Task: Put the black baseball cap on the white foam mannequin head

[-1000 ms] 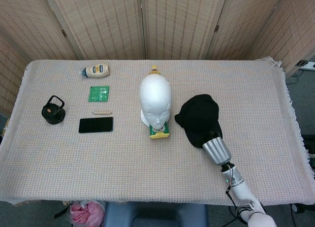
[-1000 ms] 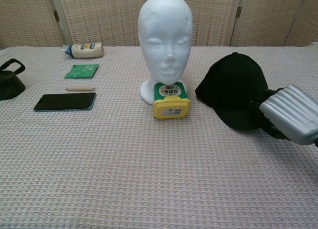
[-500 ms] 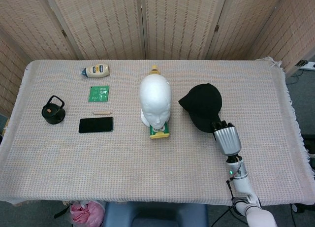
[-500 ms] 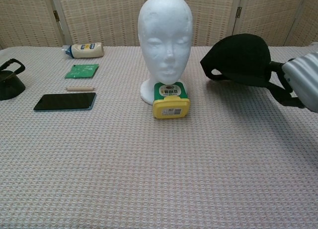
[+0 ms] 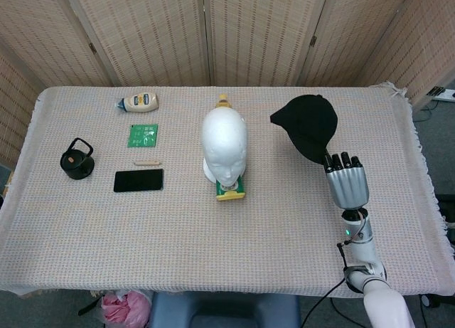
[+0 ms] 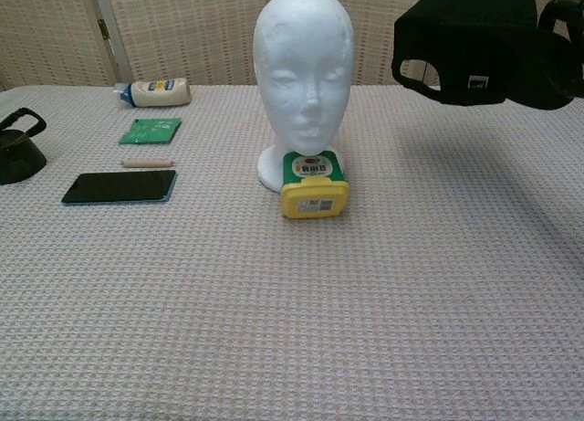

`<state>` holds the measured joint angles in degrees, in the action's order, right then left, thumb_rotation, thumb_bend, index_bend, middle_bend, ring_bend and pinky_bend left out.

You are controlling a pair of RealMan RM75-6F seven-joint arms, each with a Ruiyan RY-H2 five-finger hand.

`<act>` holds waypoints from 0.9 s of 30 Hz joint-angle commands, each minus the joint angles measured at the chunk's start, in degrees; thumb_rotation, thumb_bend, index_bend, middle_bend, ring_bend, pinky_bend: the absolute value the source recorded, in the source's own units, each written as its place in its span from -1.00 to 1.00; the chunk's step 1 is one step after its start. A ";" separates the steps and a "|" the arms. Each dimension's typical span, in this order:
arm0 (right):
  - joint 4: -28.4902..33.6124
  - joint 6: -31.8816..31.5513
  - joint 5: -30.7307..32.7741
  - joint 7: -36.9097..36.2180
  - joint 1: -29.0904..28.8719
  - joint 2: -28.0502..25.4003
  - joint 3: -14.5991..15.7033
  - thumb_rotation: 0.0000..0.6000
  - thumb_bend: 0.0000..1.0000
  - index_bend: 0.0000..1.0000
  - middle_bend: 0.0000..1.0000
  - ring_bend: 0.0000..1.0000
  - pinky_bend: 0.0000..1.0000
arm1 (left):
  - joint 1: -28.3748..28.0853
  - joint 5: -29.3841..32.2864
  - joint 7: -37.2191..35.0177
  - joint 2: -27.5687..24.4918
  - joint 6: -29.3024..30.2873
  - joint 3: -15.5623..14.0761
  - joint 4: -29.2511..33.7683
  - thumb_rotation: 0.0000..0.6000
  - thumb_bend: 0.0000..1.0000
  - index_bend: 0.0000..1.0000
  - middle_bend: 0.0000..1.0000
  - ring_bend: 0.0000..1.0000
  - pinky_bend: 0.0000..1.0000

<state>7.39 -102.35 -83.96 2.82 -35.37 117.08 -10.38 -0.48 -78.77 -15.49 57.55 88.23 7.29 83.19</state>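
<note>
**Cap held in the air, right of the mannequin head**

The black baseball cap (image 5: 310, 127) hangs above the counter (image 5: 284, 221), off the cloth, gripped at its brim end by the right robot hand (image 5: 346, 180). In the head view its long axis runs from the robot hand up and to the left, crown end away from the fingers (image 5: 340, 161). In the chest view its rear opening and strap face the camera. The white foam mannequin head (image 5: 225, 144) stands upright well to the left of the robot hand, face toward the robot, a yellow-lidded tub (image 6: 314, 184) touching its base. The left robot hand is not in sight.
</note>
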 commanded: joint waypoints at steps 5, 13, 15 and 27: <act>4.46 -5.99 -2.54 9.75 -6.88 -5.72 1.31 1.00 0.40 0.69 0.57 0.36 0.83 | -0.20 0.08 0.58 0.08 -0.43 0.05 0.08 1.00 -0.51 -0.78 -1.00 -0.97 -0.63; 20.23 -8.69 -7.20 24.37 -13.69 -10.66 2.83 1.00 0.40 0.69 0.57 0.36 0.83 | -0.46 0.74 0.13 0.08 -1.59 0.18 -0.26 1.00 -0.51 -0.78 -1.00 -0.97 -0.63; 26.47 -7.98 -8.87 30.15 -14.94 -12.29 3.37 1.00 0.40 0.69 0.57 0.36 0.83 | -0.57 0.79 -0.20 0.03 -2.06 0.12 -0.44 1.00 -0.51 -0.78 -1.00 -0.97 -0.63; 52.67 1.45 -13.06 60.44 -18.55 -14.98 1.40 1.00 0.39 0.69 0.56 0.36 0.83 | -0.66 0.71 -3.94 -0.52 -3.42 0.03 -1.71 1.00 -0.51 -0.77 -1.00 -0.97 -0.63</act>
<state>55.29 -103.95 -95.39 57.39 -52.68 102.64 -8.31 -1.12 -78.07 -19.21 57.09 84.95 7.33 81.63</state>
